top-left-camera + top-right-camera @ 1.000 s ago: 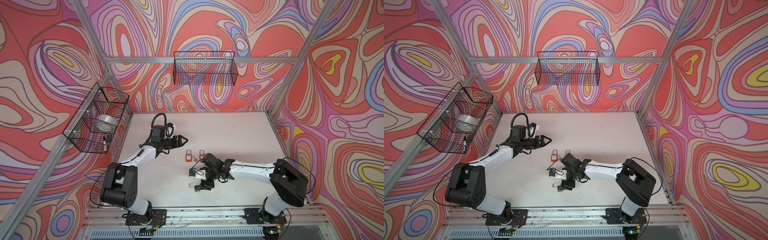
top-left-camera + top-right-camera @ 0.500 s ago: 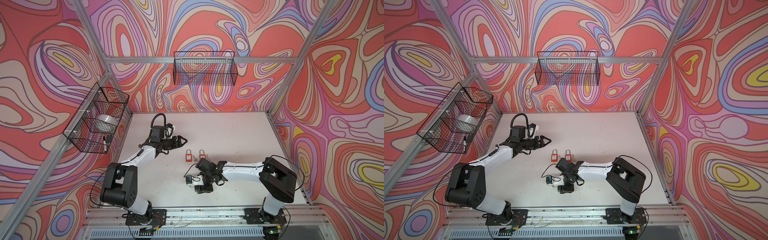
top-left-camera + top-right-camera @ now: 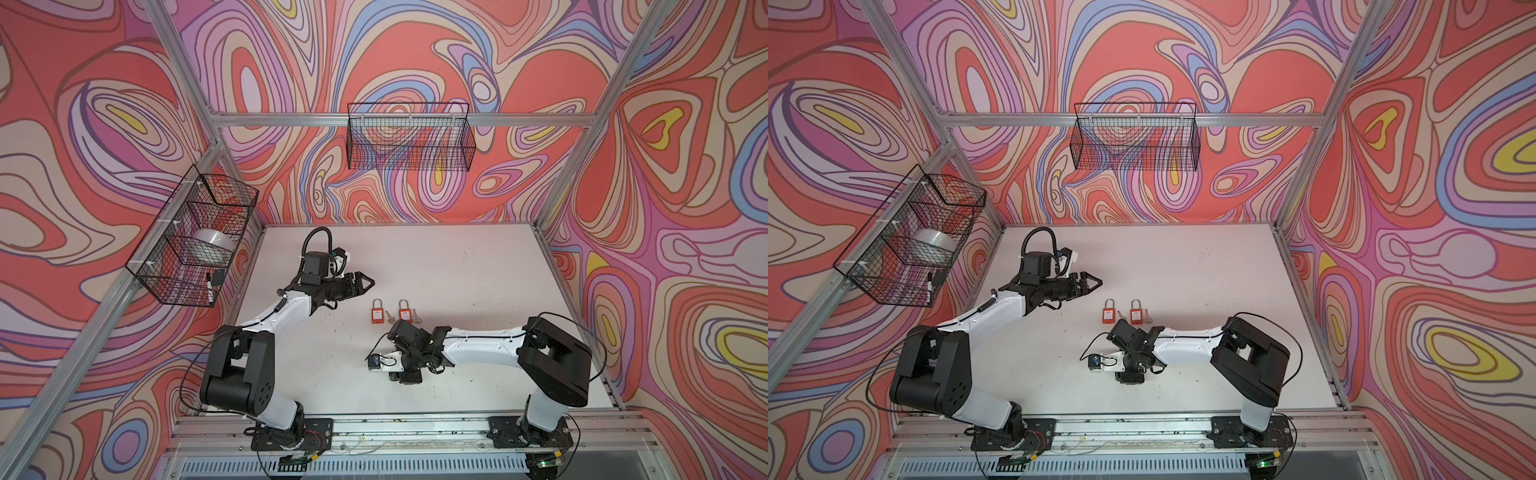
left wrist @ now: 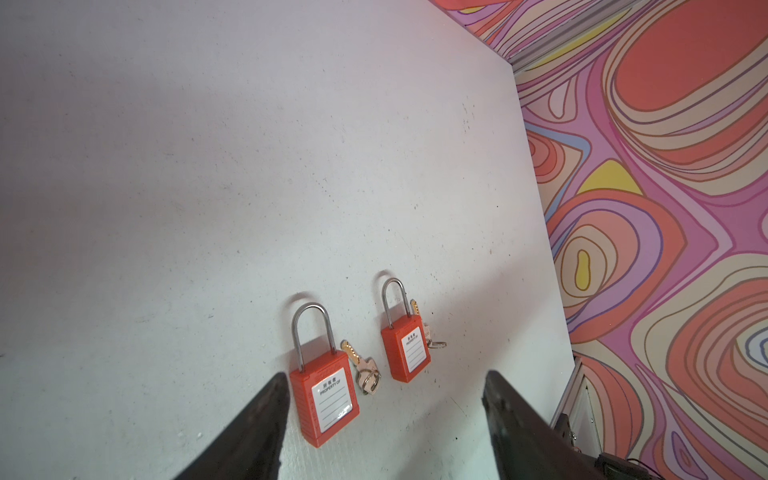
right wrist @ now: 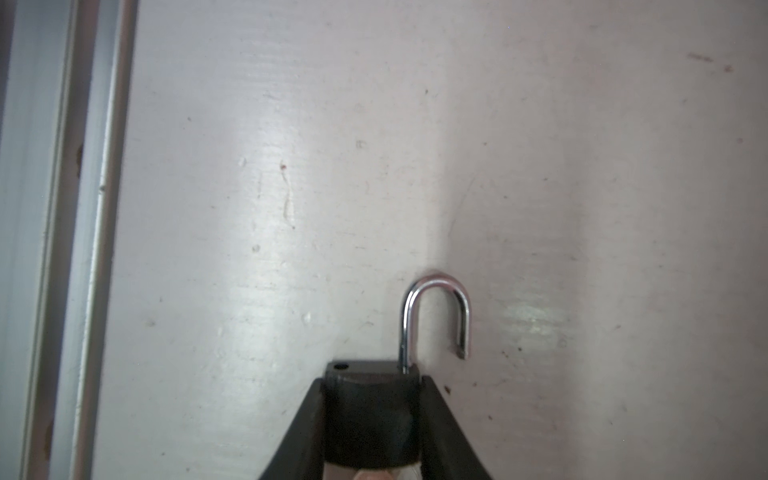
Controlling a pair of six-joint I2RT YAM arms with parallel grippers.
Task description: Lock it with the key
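Observation:
My right gripper (image 5: 372, 382) is shut on the body of a black padlock (image 5: 370, 415), low over the table near the front. Its steel shackle (image 5: 436, 286) stands open, swung out of the body. In both top views that gripper (image 3: 405, 374) (image 3: 1129, 376) points down and hides the padlock. Two red padlocks (image 4: 328, 403) (image 4: 409, 353) lie side by side mid-table, each with a key (image 4: 363, 365) (image 4: 419, 320) beside it. My left gripper (image 4: 385, 378) hangs open above and to the left of them (image 3: 368, 284), holding nothing.
A wire basket (image 3: 195, 237) with a white bowl and a marker hangs on the left wall. Another wire basket (image 3: 409, 137) hangs on the back wall. An aluminium rail (image 5: 62, 249) edges the table close to the right gripper.
The right gripper has moved down a little and closed its jaws on the black padlock. The left arm has stayed in place, open.

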